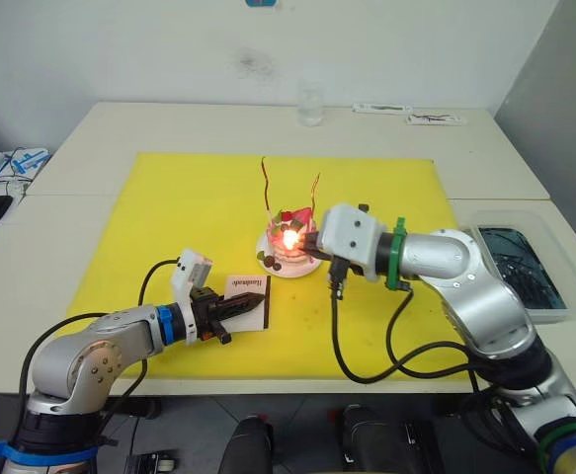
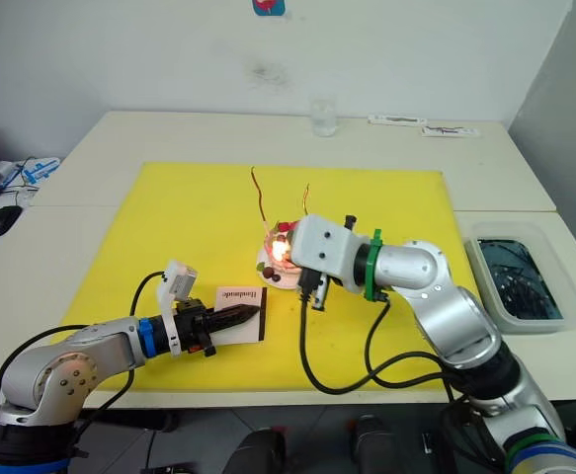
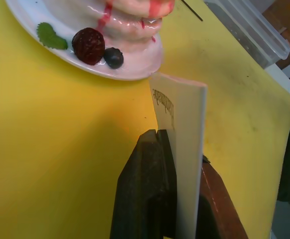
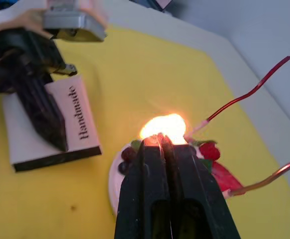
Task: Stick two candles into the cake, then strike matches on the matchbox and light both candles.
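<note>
Nearest us, our left gripper point(image 1: 240, 307) has its two black fingers clamped on the flat white rectangular matchbox point(image 1: 249, 301) with the black striking edge and "Handmade" lettering, holding it just above or on the yellow mat point(image 1: 169, 212); we cannot tell which.

Just beyond it, near the mat's middle, sits the small round pink layered cake point(image 1: 289, 250) on its little white plate point(image 2: 267, 269). Our right gripper point(image 4: 164, 142) is at the cake, fingers pressed narrow around what we take to be a lit match; the stick itself is hidden, but a bright flame point(image 1: 290, 236) burns right at the fingertips.

Both thin, wavy, dark red candles point(image 1: 265, 185) already stand in the cake, so we judge we are in the lighting step. Neither tip looks lit yet. The flame sits low by the cake's top, so next we should lift it to each candle's upper end before the match burns down to the fingers.

Farthest back, a clear glass point(image 1: 310, 104) stands on the pale table point(image 1: 149, 123).
</note>
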{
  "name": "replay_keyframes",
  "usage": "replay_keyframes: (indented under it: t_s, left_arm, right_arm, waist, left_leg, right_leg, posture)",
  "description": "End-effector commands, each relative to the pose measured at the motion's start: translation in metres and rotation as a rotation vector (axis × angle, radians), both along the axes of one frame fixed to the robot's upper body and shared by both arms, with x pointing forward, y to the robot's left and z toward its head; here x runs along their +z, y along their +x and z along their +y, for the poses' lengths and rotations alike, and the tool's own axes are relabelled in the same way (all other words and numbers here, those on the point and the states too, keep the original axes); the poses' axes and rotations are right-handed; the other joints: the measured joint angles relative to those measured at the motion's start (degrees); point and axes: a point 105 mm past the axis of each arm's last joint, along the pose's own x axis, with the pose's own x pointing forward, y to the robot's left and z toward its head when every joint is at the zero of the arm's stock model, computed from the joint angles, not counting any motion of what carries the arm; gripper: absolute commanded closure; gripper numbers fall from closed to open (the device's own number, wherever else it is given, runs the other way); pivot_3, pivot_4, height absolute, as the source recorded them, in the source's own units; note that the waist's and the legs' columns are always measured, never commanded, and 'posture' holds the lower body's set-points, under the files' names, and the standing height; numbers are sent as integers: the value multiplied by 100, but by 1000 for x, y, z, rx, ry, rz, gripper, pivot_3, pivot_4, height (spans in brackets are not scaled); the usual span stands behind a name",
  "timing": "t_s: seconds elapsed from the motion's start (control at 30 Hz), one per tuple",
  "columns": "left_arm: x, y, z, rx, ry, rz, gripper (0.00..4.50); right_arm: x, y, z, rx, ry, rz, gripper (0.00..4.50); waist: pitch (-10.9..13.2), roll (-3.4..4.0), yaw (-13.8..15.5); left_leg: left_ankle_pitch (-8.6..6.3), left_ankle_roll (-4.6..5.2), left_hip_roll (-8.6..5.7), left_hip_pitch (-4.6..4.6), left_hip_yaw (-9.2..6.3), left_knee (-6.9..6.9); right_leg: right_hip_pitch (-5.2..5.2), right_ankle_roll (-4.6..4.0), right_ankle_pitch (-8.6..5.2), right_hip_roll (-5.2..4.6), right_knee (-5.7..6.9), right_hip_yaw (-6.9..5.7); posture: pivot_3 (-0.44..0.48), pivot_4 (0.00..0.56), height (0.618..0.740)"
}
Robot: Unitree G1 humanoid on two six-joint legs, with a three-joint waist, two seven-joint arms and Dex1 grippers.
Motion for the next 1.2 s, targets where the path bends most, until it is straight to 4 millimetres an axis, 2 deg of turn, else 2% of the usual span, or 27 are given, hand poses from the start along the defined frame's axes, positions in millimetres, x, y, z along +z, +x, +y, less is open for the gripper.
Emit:
replay_keyframes:
  t_s: [0.03,0.27,0.47,1.2]
  left_arm:
    - [0,0,-2,-7,4,-16,4500]
    - [-2,0,-6,-16,-2,-16,4500]
    - [-2,-2,-8,-21,-10,-15,4500]
    - [-1,-2,-11,-30,-20,-16,4500]
  right_arm:
    - [26,13,9,-66,84,-86,4473]
    - [50,37,22,-156,153,-197,4473]
    - [52,47,25,-186,151,-239,4473]
    - [57,54,33,-168,139,-297,4473]
  waist:
    - [0,0,2]
    - [0,1,18]
    - [0,1,25]
    - [1,2,33]
  left_leg:
    - [0,0,0,-1,0,-1]
    - [0,0,0,-1,0,-1]
    - [0,0,0,-1,0,-3]
    - [0,0,0,-1,0,-3]
  right_leg:
    - [-1,0,0,0,0,0]
    - [0,1,1,-1,0,-1]
    - [-1,1,2,-1,0,-1]
    - [-1,2,2,-1,0,-1]
  posture:
    - [0,150,740]
    - [0,150,740]
    - [0,150,740]
    - [0,150,740]
